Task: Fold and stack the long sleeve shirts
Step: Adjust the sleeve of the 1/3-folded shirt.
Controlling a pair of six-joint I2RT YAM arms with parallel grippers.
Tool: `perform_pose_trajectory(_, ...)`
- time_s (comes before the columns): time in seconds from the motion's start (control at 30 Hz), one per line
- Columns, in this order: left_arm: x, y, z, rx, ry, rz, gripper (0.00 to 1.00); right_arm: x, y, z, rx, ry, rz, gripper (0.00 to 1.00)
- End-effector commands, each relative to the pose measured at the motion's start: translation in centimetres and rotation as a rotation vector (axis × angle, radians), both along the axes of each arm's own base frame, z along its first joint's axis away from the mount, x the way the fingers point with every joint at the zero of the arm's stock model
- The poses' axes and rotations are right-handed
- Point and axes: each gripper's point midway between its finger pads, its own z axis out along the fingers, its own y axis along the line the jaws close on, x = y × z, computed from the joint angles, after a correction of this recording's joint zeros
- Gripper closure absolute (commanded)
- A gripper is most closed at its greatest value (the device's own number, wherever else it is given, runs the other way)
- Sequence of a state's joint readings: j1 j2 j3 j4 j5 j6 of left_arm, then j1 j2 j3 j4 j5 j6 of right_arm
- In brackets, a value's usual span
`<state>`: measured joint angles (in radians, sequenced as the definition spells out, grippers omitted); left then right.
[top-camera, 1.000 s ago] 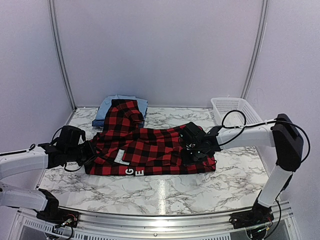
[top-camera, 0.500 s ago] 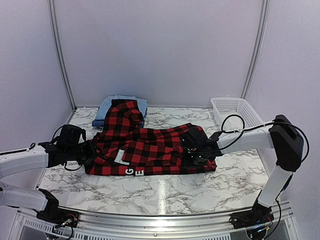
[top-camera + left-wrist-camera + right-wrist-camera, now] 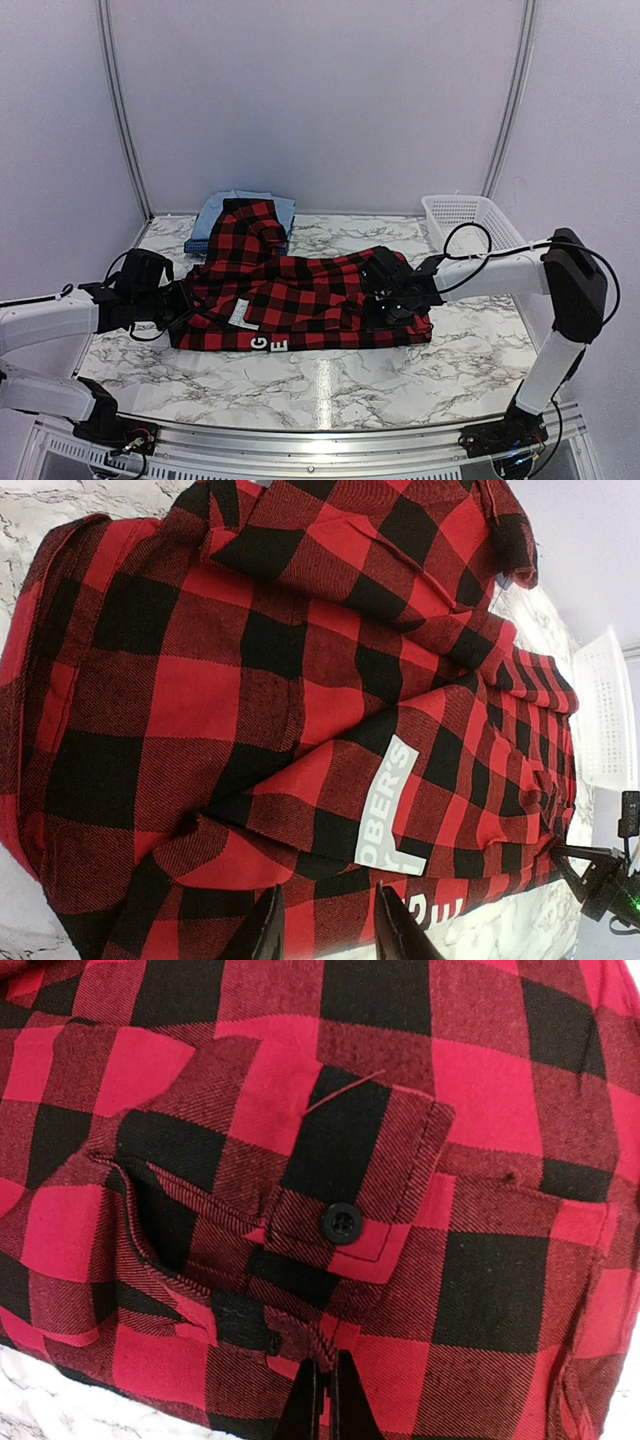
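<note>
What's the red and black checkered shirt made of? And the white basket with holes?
The red-and-black plaid shirt looks like soft woven cloth, maybe flannel: matte, with diagonal threads showing. Its black button looks plastic. The white mesh basket looks like stiff plastic, moulded in a grid of holes.

Bright, even, diffuse light from above, pale glare streak down the marble tabletop [image 3: 322, 385], soft shadow hugging the red-and-black plaid shirt [image 3: 300, 300]; overhead view slightly soft; wrist views crisp on weave, bottom edges softer
</note>
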<state>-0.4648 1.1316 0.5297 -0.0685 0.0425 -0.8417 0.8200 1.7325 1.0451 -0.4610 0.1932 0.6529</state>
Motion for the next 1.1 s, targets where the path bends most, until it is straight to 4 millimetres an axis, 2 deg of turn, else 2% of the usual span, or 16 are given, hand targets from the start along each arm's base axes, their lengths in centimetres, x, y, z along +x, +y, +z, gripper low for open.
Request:
perform_pose_trajectory(0.0, 0.6, -0.1, 0.6, 0.034, -0.012, -0.014, 0.69, 0.1, -0.5, 2.7, -0.045, -0.022, 0.023, 1.0)
perform_pose_trajectory(0.1, 0.8, -0.3, 0.7, 0.034, -0.01, -0.023, 0.69, -0.6, -1.0, 2.7, -0.047, -0.008, 0.037, 1.0)
perform_pose_trajectory(0.3, 1.2, -0.7, 0.3, 0.043, 0.006, -0.039, 0.69, -1.7, -2.4, 1.3, -0.061, 0.02, 0.023, 1.0)
perform_pose_trajectory(0.47, 1.2, -1.0, -1.1, 0.06, 0.044, -0.051, 0.69, -1.9, -2.2, 0.8, -0.045, 0.024, 0.028, 1.0)
perform_pose_trajectory(0.63, 0.6, 0.2, -3.3, 0.115, 0.086, -0.023, 0.74, -1.9, -2.4, 0.3, -0.046, 0.027, 0.022, 1.0)
perform_pose_trajectory(0.8, -0.2, 1.6, -5.9, 0.18, 0.132, 0.009, 0.76, -2.1, -3.3, 0.2, -0.066, 0.021, 0.001, 1.0)
perform_pose_trajectory(0.97, -0.6, 2.7, -7.3, 0.21, 0.157, 0.045, 0.83, -1.8, -4.2, 1.0, -0.07, 0.004, -0.02, 1.0)
perform_pose_trajectory(1.07, -0.5, 2.9, -7.4, 0.21, 0.16, 0.058, 0.84, -1.6, -4.4, 1.4, -0.069, -0.004, -0.024, 1.0)
